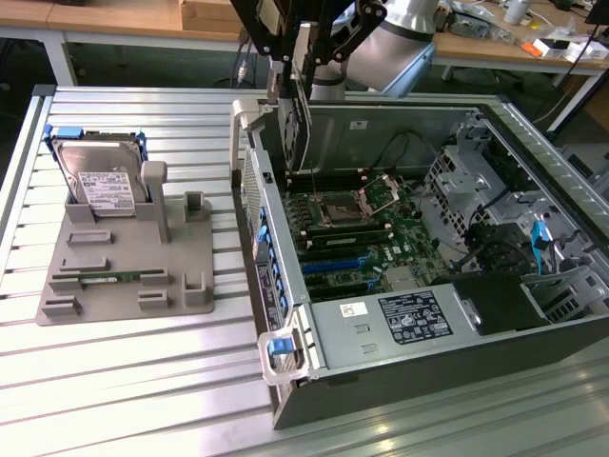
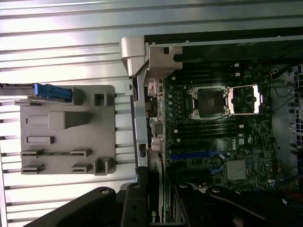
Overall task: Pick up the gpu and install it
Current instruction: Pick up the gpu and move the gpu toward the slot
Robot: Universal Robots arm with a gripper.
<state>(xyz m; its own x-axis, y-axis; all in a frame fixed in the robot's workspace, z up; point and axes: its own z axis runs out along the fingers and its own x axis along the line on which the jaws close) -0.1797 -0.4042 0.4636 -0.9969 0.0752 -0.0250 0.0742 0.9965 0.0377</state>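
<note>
The gripper [image 1: 297, 49] grasps the gpu [image 1: 299, 124] edge-down above the motherboard [image 1: 376, 243]. It should go down upright, square over the motherboard's blue slot [image 1: 335, 263], without tilting.

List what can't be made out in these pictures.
- Wrist view: the gpu is mostly hidden by the gripper and cut off by the edge.
- Exterior view: the gripper's upper part is cut off by the top edge.
- Exterior view: the print on the hard drive label and the case label is too small.

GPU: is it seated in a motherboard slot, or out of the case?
Out. The gpu hangs on edge from the gripper over the open case, its lower edge apparently above the blue slots.
</note>
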